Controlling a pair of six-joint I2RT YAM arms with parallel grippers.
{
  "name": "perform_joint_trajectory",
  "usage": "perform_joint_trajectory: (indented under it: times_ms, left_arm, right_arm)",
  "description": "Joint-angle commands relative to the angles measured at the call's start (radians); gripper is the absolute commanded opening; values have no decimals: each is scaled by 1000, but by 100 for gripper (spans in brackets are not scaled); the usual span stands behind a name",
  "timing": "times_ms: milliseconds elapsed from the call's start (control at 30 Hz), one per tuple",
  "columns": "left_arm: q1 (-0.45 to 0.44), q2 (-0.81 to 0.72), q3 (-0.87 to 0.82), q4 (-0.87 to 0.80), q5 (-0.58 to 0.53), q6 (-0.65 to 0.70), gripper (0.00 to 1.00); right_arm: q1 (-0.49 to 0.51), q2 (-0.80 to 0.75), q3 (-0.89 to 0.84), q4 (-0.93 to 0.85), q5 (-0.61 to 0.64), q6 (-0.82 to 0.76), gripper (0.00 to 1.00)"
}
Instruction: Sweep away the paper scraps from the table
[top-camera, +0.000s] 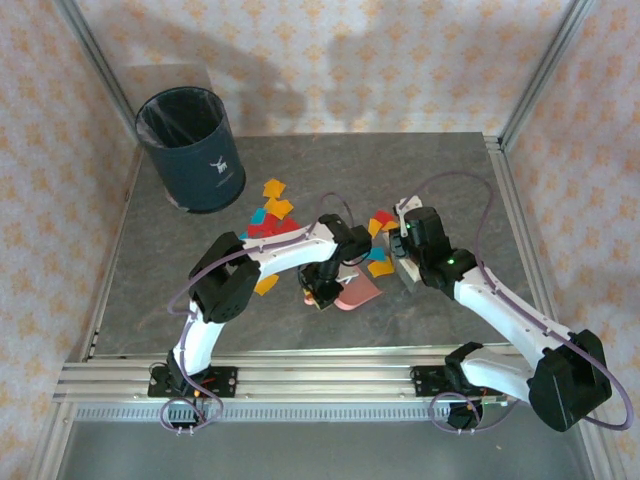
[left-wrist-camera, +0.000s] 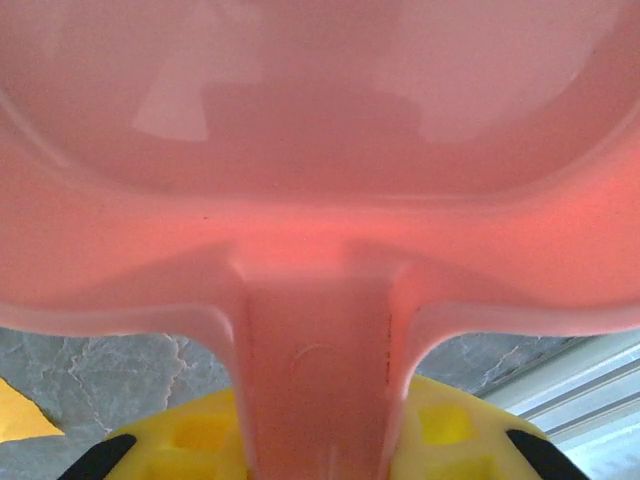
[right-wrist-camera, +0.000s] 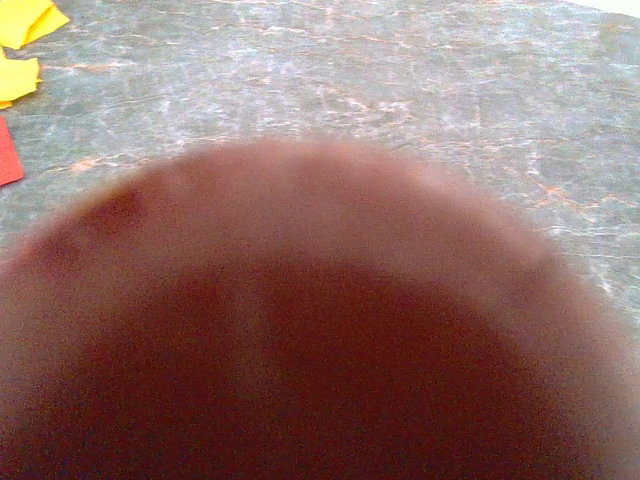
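Paper scraps in red, orange-yellow and teal lie in a cluster (top-camera: 272, 216) left of centre on the table (top-camera: 170, 300), with more (top-camera: 381, 221) near the right arm and one orange piece (top-camera: 266, 285) by the left arm. My left gripper (top-camera: 325, 288) (left-wrist-camera: 320, 440) is shut on the handle of the pink dustpan (top-camera: 358, 293) (left-wrist-camera: 320, 150), its yellow fingers (left-wrist-camera: 200, 435) either side. My right gripper (top-camera: 408, 250) is shut on what looks like a brush (top-camera: 408, 272), a blurred dark red-brown dome (right-wrist-camera: 300, 330) that hides the jaws. Yellow scraps (right-wrist-camera: 25, 20) and a red one (right-wrist-camera: 8, 150) lie beyond it.
A dark blue waste bin (top-camera: 190, 150) with a liner stands at the table's far left corner. Aluminium rails (top-camera: 300, 380) edge the near side, and one rail (left-wrist-camera: 590, 390) shows beside the dustpan handle. An orange scrap (left-wrist-camera: 20, 415) lies beyond the dustpan's handle.
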Motion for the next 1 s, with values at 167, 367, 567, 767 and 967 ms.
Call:
perform_joint_trajectory:
  times_ms: [167,367,567,767,967]
  left_arm:
    - [1,45,46,-44,-30,6,0]
    - [14,50,53,-40,-30,3,0]
    - [15,48,57,-39,-22,11,0]
    - [15,34,48,-34,-26,13,0]
    - [32,3,7,-2,-31,-6,0]
  right_arm:
    - [11,-7,-8,-52,-152,-9,0]
    - [15,-27,10,-101,-225,-13,0]
    - [15,-78,12,-115,-276,-9,0]
    - [15,-119,12,-107,-249,5,0]
    - [14,-169,-6,-82,-81,34,0]
